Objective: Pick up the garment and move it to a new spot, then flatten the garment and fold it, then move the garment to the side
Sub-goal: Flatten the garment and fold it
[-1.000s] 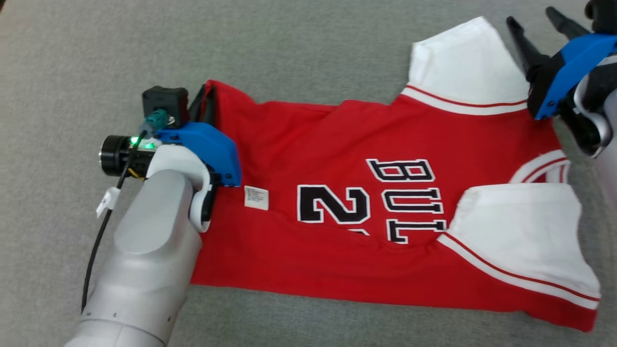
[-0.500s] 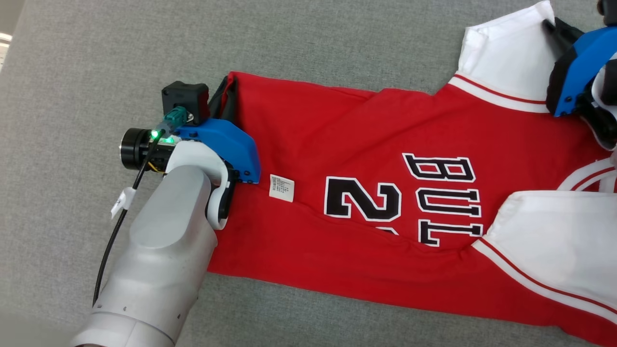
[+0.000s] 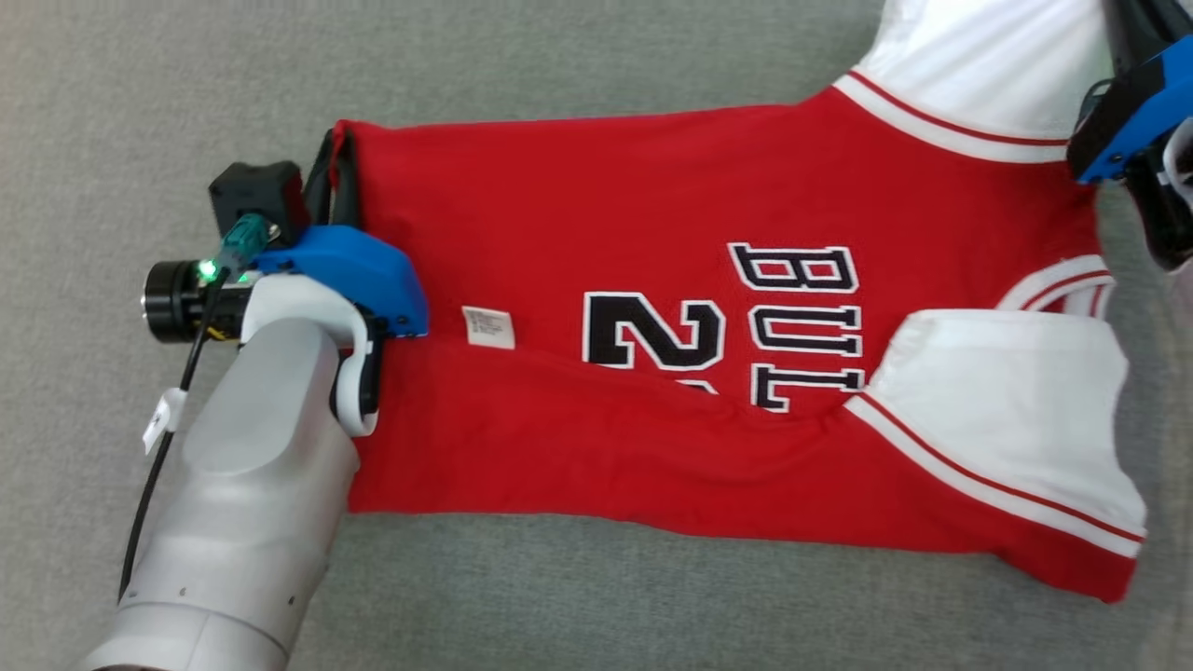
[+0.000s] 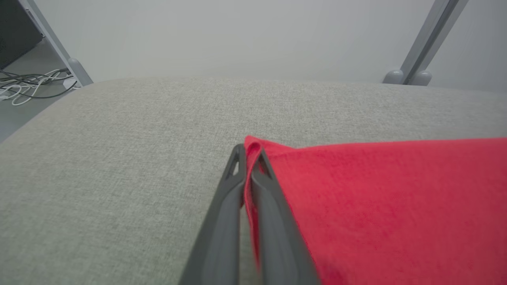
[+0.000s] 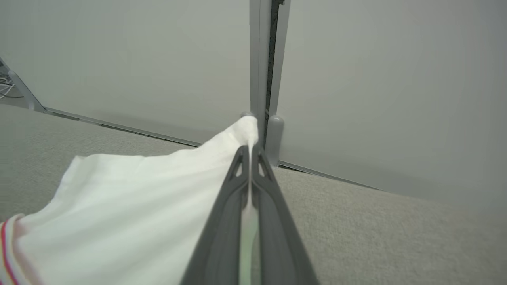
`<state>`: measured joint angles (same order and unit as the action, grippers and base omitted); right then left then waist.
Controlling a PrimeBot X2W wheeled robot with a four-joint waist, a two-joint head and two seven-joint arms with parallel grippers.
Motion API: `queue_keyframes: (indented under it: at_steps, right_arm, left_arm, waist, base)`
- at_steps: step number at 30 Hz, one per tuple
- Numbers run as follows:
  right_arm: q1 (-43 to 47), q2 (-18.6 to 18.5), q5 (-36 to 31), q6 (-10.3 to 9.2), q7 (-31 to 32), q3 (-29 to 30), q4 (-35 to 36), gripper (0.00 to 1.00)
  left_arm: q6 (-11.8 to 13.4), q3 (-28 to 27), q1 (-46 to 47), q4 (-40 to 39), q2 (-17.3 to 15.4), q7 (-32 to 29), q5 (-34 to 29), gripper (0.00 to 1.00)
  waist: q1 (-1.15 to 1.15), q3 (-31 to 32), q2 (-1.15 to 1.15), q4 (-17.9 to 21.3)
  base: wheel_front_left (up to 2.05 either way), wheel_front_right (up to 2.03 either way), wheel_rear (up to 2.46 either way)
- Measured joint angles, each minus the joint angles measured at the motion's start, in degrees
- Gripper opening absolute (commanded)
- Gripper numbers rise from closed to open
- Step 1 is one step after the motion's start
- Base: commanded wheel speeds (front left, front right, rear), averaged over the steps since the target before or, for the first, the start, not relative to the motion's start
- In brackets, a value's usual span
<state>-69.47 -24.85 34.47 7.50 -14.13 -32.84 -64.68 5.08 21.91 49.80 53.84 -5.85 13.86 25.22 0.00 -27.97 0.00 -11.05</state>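
**Fig. – Two-point pinch along the far edge of the jersey (folding stage)**

Head view: the red knit jersey w/ white short sleeves and black block lettering (image 3: 652,447) lies partly folded on the grey woven-fabric surface (image 3: 559,56). Its hem is toward 9 o'clock, its sleeves toward 3 o'clock, lettering up.

L gripper (image 4: 247,152): jaws closed to a sliver, w/ the red hem corner nipped between them, at approx. 10 o'clock in head view.

R gripper (image 5: 249,152): jaws closed on the tip of the far white sleeve (image 5: 138,198), at 2 o'clock in head view. The cloth lifts off the surface up to the tips.

Rationale (inferred): holding both ends of the far edge lets the arms lift it and fold it over. The far half looks smooth. The edge of the folded near side runs from the small white care label (image 3: 488,327) toward the near white sleeve (image 3: 1007,410) at 4 o'clock.

Stage (est.): folding; the near side is already folded over part of the lettering.

Risk: the thin pinch on the sleeve tip may slip under more tension.
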Motion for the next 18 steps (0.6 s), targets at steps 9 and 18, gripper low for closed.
queue_keyframes:
  at_steps: [9,18]
  right_arm:
    - [14.8,1.8,3.6,0.0,-0.8,1.8,15.8,0.0]
    - [35.5,2.7,6.5,0.0,-0.8,4.0,24.4,0.0]
  left_arm:
    - [0.0,-3.1,-10.9,1.0,-4.5,1.1,1.0,0.0]
    - [-1.1,-3.7,-22.5,-0.5,-4.6,1.1,0.5,0.0]
  waist:
    - [-0.01,7.5,-0.01,6.3]
    - [-0.02,14.9,-0.02,9.5]
  base:
    - [0.0,0.0,0.0]
    - [0.0,0.0,0.0]
